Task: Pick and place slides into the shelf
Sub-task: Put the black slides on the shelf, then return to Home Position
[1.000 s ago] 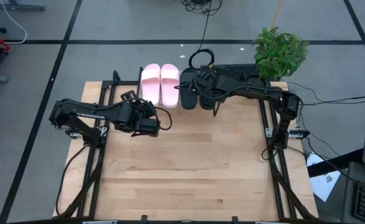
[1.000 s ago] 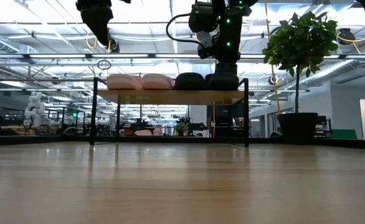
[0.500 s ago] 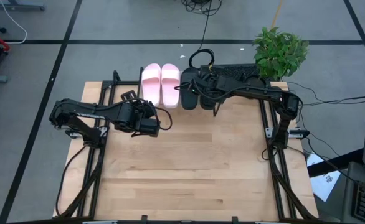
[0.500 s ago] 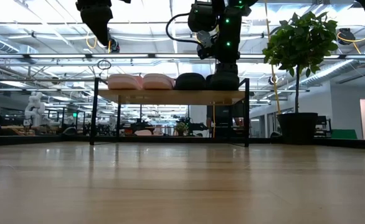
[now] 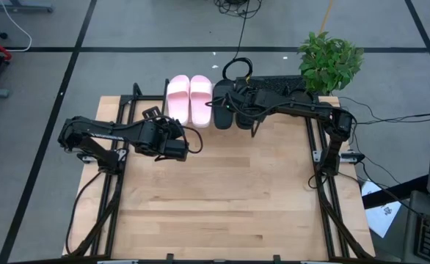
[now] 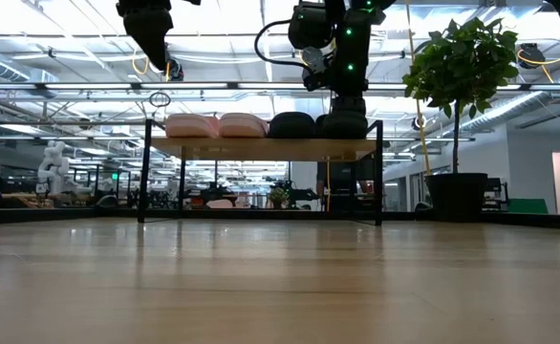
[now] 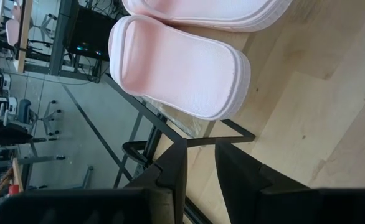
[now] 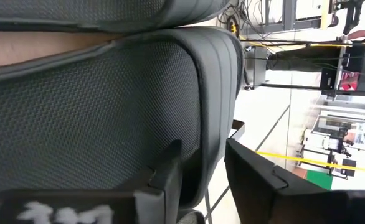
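On the shelf (image 6: 261,148) at the table's far edge, four slides lie side by side on their soles: a pale pink pair (image 5: 189,99) on the left and a black pair (image 5: 228,110) on the right. My right gripper (image 8: 204,152) is open at the right-hand black slide (image 8: 108,99). One finger is over its footbed and the other is outside its far end wall. My left gripper (image 7: 201,152) hangs above the table just short of the pink pair. Its fingers stand a little apart with nothing between them. My right gripper straddles the rim at the far end of the right-hand black slide, slanting down from the table's right. The slide lies flat on the shelf board. A strip of light shows between the outer finger (image 8: 251,171) and the sole; whether the inner finger (image 8: 170,168) touches the footbed I cannot tell.
A potted plant (image 5: 331,59) stands beyond the table's far right corner, next to the shelf's right end. Cables and a dark device (image 5: 277,84) lie behind the shelf. Bare wooden tabletop (image 5: 215,198) fills the middle and the near half.
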`<action>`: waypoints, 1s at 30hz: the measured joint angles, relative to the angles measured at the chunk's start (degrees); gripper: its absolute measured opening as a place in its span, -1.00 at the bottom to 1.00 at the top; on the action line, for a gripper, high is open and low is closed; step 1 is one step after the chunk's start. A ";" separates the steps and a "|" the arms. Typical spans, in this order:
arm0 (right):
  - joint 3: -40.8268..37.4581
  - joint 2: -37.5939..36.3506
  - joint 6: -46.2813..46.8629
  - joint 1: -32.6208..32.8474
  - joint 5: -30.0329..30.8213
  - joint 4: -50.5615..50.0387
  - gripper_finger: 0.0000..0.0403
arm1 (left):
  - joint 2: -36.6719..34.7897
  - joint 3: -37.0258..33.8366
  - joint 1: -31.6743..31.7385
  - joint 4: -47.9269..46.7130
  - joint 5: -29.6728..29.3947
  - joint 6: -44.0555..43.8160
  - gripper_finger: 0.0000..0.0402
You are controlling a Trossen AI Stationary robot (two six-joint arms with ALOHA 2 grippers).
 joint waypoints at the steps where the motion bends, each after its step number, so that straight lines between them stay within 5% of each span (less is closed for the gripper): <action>1: 0.00 0.00 -0.23 0.02 0.00 -0.02 -0.43 | 0.00 0.00 0.00 0.00 0.00 0.05 -0.56; 30: 0.00 -0.76 -1.99 2.34 0.81 -0.53 -0.28 | 0.00 0.00 0.01 0.00 0.00 -0.34 -0.56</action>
